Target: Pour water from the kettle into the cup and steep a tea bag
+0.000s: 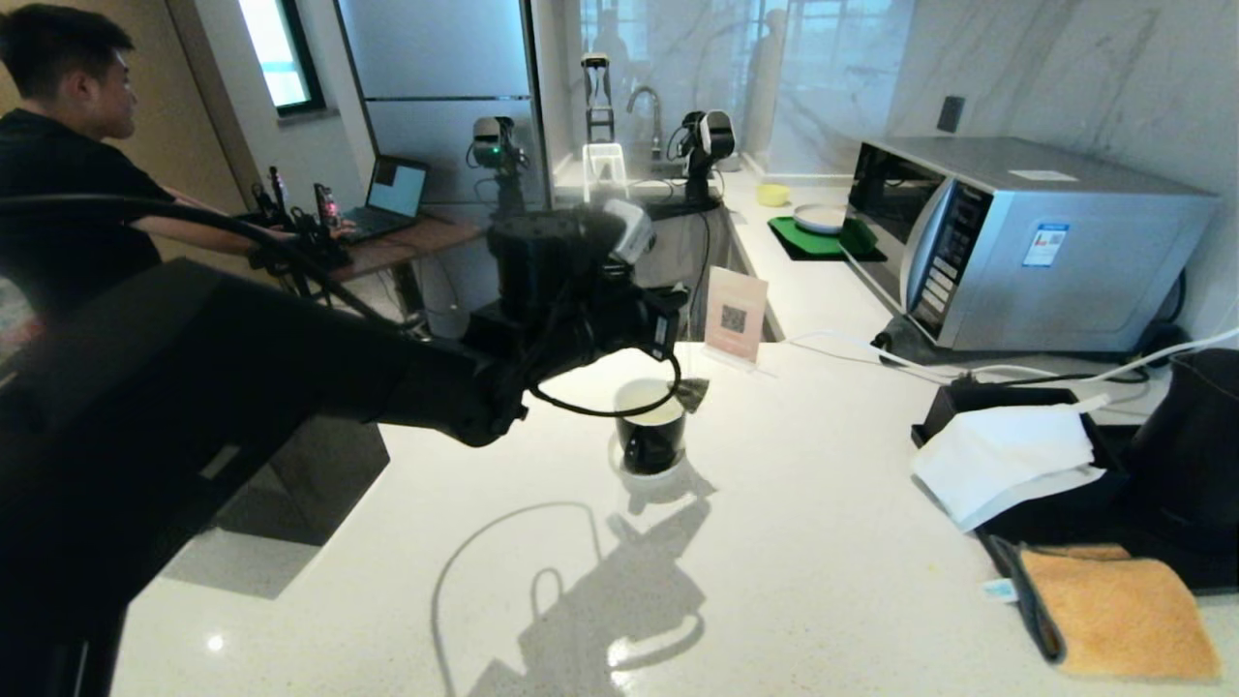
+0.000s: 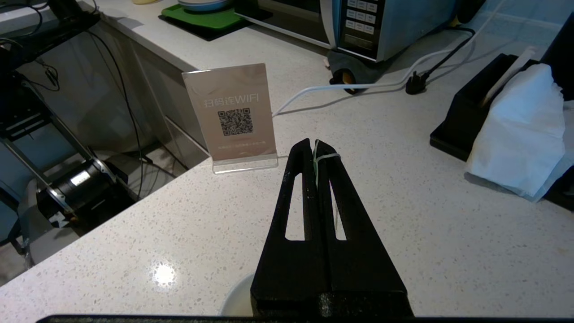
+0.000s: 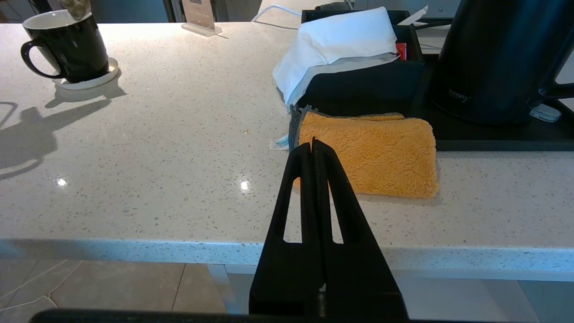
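Left claw (image 2: 314, 146), as your head view shows, hangs over the glossy black cup (image 1: 651, 431) on the speckled white desk (image 1: 774, 581). Left wrist view: pressed together, pinching the tea bag's string (image 2: 323, 157). Right wrist view: right claw (image 3: 314, 142) closed, empty; matte kettle (image 3: 493, 58) behind a fuzzy orange cloth (image 3: 372, 152).

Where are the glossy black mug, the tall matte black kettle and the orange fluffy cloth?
glossy black mug (image 3: 74, 49), right wrist view, on its outer wall.
tall matte black kettle (image 3: 489, 58), right wrist view, on its body.
orange fluffy cloth (image 3: 381, 152), right wrist view, on its top surface.
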### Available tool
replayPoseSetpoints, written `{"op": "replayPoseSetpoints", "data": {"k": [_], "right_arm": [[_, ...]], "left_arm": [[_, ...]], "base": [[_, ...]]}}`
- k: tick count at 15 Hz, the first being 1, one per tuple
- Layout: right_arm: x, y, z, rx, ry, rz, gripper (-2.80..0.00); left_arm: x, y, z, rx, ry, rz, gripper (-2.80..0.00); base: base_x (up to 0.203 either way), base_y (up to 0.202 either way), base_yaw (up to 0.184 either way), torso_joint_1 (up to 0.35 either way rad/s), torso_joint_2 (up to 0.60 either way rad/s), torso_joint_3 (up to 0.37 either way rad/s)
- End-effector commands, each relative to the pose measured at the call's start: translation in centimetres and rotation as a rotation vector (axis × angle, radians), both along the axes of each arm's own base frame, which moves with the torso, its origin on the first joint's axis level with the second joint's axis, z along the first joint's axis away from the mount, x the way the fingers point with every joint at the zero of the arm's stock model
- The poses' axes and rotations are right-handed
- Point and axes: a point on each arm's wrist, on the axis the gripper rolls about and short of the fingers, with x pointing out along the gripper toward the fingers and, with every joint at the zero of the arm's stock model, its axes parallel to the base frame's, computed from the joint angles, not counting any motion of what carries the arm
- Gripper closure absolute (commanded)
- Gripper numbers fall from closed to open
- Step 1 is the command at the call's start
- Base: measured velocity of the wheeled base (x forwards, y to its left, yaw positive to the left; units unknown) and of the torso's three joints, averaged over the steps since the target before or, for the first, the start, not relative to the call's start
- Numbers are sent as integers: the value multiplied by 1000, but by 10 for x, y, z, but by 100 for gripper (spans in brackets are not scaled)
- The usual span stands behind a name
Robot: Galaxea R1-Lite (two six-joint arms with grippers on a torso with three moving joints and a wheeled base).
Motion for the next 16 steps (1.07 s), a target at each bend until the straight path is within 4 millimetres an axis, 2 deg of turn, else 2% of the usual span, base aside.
{"op": "replayPoseSetpoints", "data": {"k": [1, 4, 10, 16], "right_arm": [[0, 0, 0, 0, 2, 0, 0], [0, 0, 0, 0, 1, 0, 0], [0, 0, 0, 0, 1, 0, 0], [0, 0, 0, 0, 1, 0, 0]], "left_arm": [[-3, 2, 2, -1, -5, -3, 0], [-4, 2, -8, 15, 14, -5, 0], [-1, 4, -13, 34, 10, 2, 0], [8, 3, -40, 57, 42, 9, 0]], "base": [[0, 0, 0, 0, 0, 0], [0, 0, 0, 0, 0, 0], [0, 0, 0, 0, 0, 0], [0, 0, 0, 0, 0, 0]]}}
